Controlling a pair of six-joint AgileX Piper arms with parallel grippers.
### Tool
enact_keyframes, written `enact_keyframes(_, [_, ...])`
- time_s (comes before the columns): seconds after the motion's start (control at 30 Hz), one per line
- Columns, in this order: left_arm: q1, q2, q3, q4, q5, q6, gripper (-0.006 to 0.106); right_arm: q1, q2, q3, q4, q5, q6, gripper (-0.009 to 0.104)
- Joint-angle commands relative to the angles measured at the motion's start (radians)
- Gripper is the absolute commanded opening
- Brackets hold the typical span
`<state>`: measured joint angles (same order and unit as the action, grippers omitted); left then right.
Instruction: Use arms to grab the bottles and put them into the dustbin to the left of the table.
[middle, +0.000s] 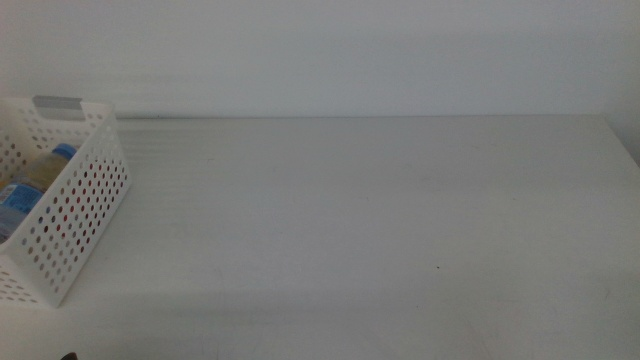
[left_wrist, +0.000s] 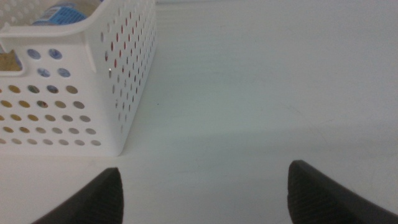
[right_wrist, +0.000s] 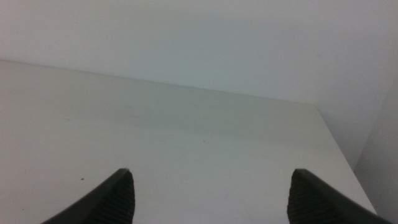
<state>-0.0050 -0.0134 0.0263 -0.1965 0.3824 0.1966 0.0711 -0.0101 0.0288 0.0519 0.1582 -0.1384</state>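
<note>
the dustbin (middle: 75, 205) stands at the table's (middle: 380, 220) left edge, long axis running near to far. inside lie a water bottle (middle: 20, 195) with blue cap (middle: 63, 152) at its far end, and something red behind the perforations. left gripper (left_wrist: 202, 190) near the dustbin, jaws apart, empty. right gripper (right_wrist: 211, 196) above bare table, jaws apart.

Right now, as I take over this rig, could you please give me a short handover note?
Left end effector: open, empty, low over the table beside the dustbin.
Right end effector: open, empty, over bare tabletop.
Dustbin sits at the table's left edge; a blue-labelled bottle and something red show inside it.
Done: no bottles remain on the table.
Left: apparently nothing; the count inside the dustbin cannot be confirmed.
</note>
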Motion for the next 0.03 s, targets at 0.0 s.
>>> enact_keyframes(0.0, [-0.003,-0.015,0.010,-0.011,-0.075,-0.014,0.083,-0.006,-0.027,-0.009,-0.005,-0.082,-0.004,0.064])
